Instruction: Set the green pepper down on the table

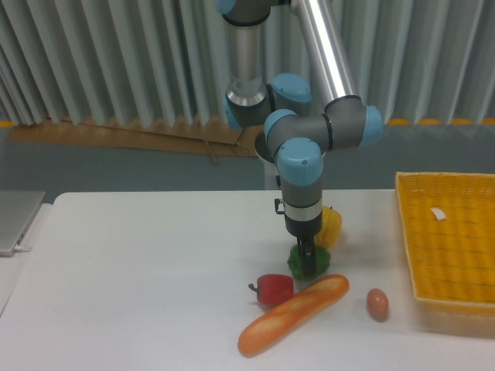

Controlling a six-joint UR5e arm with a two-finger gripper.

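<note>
The green pepper (298,263) sits low on the white surface (139,270), near the middle of the view, with the gripper (308,261) pointing straight down onto it. The dark fingers reach over the pepper's middle and hide part of it; whether they are clamped on it or slightly apart cannot be told, nor whether the pepper rests fully on the surface.

Just behind and to the right of the green pepper is a yellow pepper (329,226), partly covered by the arm's wrist. Just in front and to the left lies a red pepper (274,288) with its stem pointing left. A long bread loaf (293,313) lies diagonally in front, its upper end just below the green pepper and its side close against the red one. A brown egg (377,304) sits to the right of the loaf, apart from it.

At the right edge stands a yellow woven basket (448,247) with a small white tag inside. No writing or brand can be read anywhere.
</note>
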